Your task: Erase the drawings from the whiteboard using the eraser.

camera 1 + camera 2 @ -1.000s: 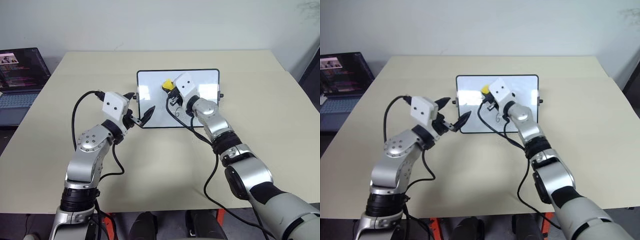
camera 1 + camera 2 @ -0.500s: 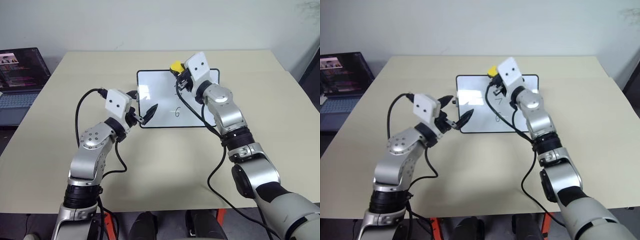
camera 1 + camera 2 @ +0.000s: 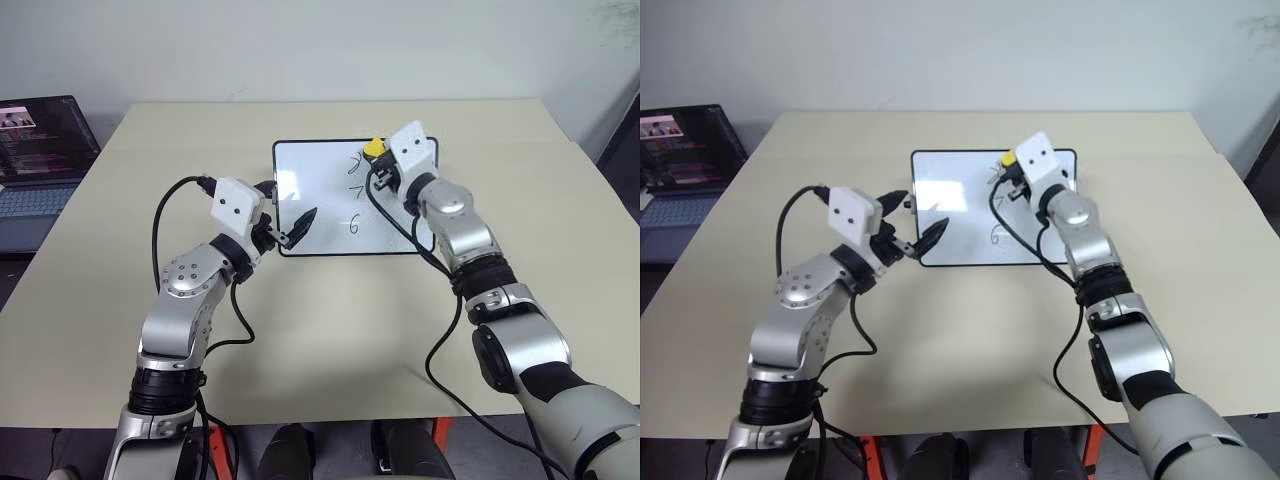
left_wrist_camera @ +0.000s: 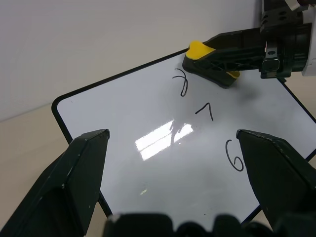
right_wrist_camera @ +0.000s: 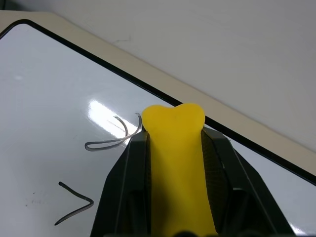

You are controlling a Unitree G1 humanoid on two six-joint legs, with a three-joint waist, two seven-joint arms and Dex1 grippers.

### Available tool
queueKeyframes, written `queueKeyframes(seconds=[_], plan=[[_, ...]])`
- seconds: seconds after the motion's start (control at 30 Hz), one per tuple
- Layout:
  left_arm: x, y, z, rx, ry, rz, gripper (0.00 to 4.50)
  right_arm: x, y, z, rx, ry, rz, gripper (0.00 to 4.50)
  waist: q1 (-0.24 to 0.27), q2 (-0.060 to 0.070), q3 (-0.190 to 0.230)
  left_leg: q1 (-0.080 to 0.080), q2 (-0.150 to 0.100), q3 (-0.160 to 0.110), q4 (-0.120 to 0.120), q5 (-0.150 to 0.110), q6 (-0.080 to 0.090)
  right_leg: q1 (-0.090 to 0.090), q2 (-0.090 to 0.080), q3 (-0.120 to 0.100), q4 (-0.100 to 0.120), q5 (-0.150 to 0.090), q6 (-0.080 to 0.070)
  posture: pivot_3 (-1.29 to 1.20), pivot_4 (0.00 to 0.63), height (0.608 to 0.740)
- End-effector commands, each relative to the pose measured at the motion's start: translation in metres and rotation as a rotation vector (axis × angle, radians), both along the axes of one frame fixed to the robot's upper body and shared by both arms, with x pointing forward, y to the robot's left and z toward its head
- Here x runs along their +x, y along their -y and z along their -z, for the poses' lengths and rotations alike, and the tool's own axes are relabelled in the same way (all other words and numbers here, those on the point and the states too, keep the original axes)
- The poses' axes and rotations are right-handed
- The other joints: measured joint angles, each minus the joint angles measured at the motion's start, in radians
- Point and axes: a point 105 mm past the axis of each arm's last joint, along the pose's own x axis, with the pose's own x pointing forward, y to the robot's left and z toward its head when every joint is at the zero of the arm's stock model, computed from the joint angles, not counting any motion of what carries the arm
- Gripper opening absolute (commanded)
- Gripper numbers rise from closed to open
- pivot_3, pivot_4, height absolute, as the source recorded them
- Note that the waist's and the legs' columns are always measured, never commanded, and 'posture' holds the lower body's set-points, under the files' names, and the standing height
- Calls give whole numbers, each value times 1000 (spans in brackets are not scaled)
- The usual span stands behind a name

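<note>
Eraser [image 4: 212, 61] clamped in right gripper [image 3: 385, 172], near far right corner of whiteboard [image 3: 310, 165], just beside top digit of drawings [image 4: 205, 121]; 2, 7 and 6 intact, nearer than the grip. Left gripper [image 3: 288, 228] spread wide, empty, at board's near left edge. Risks: yellow block pinched narrow, could twist out under pressure; unbraced board could slide; stroke could overrun far frame

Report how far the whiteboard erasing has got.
Done: the right end effector is shut on the eraser at the whiteboard's far edge, beside the top digit. In hand: that top digit is a 2, still whole. Left: the 7 and the 6 are intact. The left end effector is open at the board's near left corner.
</note>
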Motion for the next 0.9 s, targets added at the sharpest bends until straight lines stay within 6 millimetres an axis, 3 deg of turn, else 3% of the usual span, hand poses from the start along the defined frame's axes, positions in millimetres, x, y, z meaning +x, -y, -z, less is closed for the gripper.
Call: queueKeyframes(seconds=[0.03,0.43,0.73,0.9], plan=[[-7,0,-15,5,61,5,4500,-1,-7,-8,-20,30,-18,1102,0,0,0,0,0,0,0,0,0,0,0,0,0,0,0,0,150,740],[-8,-4,-14,9,61,-9,4500,-15,-45,-5,-4,23,-119,1102,-5,0,0,0,0,0,1,0,0,0,0,0,2,0,0,0,150,740],[-8,-5,-11,4,55,-20,4500,-21,-49,-5,-6,21,-145,1102,-3,0,0,0,0,-1,1,0,0,0,0,0,2,0,0,0,150,740],[-8,-4,-11,0,54,-20,4500,-22,-39,-19,14,46,-132,1102,-2,0,0,0,0,-1,1,0,0,0,0,0,2,0,0,0,150,740]])
